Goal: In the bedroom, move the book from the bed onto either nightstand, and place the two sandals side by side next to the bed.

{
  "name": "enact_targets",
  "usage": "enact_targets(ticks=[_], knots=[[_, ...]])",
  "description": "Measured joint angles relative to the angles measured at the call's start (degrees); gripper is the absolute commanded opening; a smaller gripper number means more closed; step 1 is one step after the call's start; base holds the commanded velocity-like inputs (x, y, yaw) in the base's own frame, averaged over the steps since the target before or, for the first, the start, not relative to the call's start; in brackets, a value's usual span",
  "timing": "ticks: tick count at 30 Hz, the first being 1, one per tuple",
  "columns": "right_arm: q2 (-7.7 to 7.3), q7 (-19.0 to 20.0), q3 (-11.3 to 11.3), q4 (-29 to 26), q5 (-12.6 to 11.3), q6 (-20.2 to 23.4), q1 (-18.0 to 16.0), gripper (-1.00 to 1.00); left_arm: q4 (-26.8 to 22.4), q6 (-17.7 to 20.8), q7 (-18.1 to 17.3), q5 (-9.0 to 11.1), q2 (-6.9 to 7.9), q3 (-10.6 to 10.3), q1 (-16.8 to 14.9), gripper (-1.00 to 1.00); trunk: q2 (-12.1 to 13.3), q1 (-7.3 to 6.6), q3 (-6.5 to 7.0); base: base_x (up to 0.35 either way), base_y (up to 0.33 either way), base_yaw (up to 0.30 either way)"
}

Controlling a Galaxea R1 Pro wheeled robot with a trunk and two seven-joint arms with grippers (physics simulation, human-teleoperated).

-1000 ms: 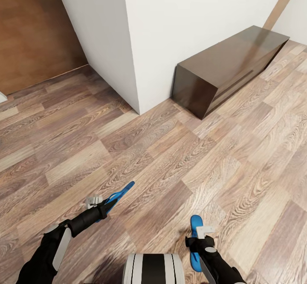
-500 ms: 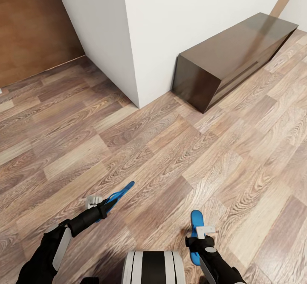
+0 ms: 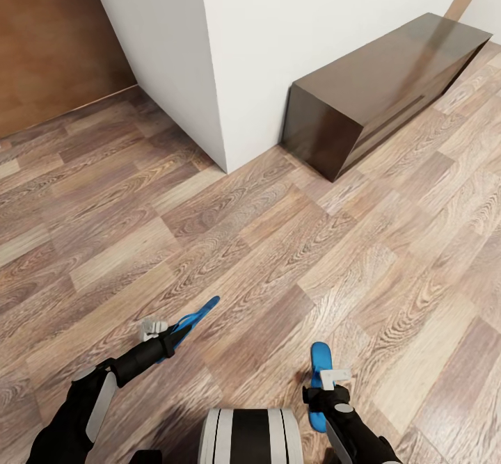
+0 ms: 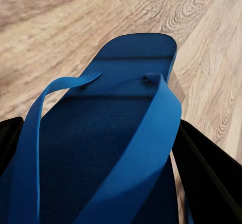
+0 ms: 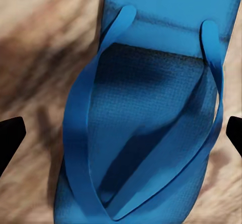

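I carry one bright blue sandal above the wood-plank floor (image 3: 278,241); the other lies on it. My left gripper (image 3: 172,339) is shut on one sandal (image 3: 195,319), which sticks out forward and tilts up; up close its sole and straps (image 4: 116,133) lie between the black fingers (image 4: 212,183). My right gripper (image 3: 321,393) is open around the other sandal (image 3: 319,366), which points away from me; its straps and sole (image 5: 151,123) sit between the fingertips (image 5: 10,138). The book, the bed and the nightstand are out of view.
A white wall corner (image 3: 216,67) juts toward me at the centre. A long low dark-brown cabinet (image 3: 383,88) stands against the wall at the right. A tan wooden door (image 3: 56,40) is at the far left. My base (image 3: 250,436) shows at the bottom.
The whole picture has shifted slightly, so the camera has moved: the cabinet and wall sit a little further right and up. Both arms keep their pose, and the left one its sandal.
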Motion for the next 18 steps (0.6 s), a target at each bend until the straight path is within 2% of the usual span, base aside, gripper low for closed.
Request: enact_targets(ticks=[6, 7, 18], knots=[[0.01, 0.00, 0.00, 0.00, 0.02, 0.00, 0.01, 1.00, 0.00, 0.00, 0.00, 0.01, 0.00, 0.00, 0.00, -1.00, 0.00, 0.00, 0.00, 0.000, 0.000, 0.000], [0.01, 0.00, 0.00, 0.00, 0.03, 0.00, 0.01, -1.00, 0.00, 0.00, 0.00, 0.02, 0.00, 0.00, 0.00, -1.00, 0.00, 0.00, 0.00, 0.000, 0.000, 0.000], [-0.01, -0.04, -0.06, -0.02, 0.13, 0.03, 0.00, -1.00, 0.00, 0.00, 0.00, 0.01, 0.00, 0.06, 0.00, -1.00, 0.00, 0.00, 0.00, 0.000, 0.000, 0.000]])
